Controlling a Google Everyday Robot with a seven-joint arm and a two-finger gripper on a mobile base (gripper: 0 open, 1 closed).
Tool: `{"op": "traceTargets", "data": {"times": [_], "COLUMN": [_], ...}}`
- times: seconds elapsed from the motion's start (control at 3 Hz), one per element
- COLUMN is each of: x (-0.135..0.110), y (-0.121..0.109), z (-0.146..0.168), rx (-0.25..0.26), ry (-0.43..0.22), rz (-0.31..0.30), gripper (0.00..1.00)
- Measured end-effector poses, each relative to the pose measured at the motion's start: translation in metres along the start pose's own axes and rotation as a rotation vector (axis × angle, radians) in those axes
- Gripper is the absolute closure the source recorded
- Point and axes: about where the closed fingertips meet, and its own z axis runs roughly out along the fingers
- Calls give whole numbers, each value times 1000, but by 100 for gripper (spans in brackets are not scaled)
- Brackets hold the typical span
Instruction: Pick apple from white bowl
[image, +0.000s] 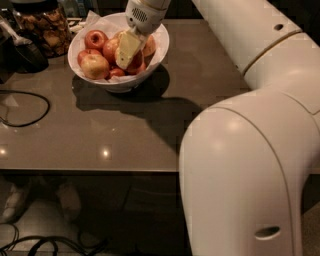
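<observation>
The apple (110, 49), red-orange and round, lay among other apples (95, 66) in the white bowl (159, 47) on its crinkled paper, near the table's (125, 135) far edge. The gripper (127, 54) reached down into the bowl right against it, covering part of the fruit; whether it gripped anything could not be told. A snack jar (42, 27) stood just left, a black cable (30, 107) lay nearer, and the robot's white arm (250, 150) blocked the right side.

Single high view past the near arm (250, 150), down onto table (100, 130), tool (131, 56) in white bowl (125, 86).
</observation>
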Motion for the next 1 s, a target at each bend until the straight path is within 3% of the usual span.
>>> {"op": "traceTargets", "data": {"times": [1.0], "x": [-26], "y": [35], "z": [-52], "rx": [-25], "ry": [-65], "rz": [-127], "gripper": [100]}}
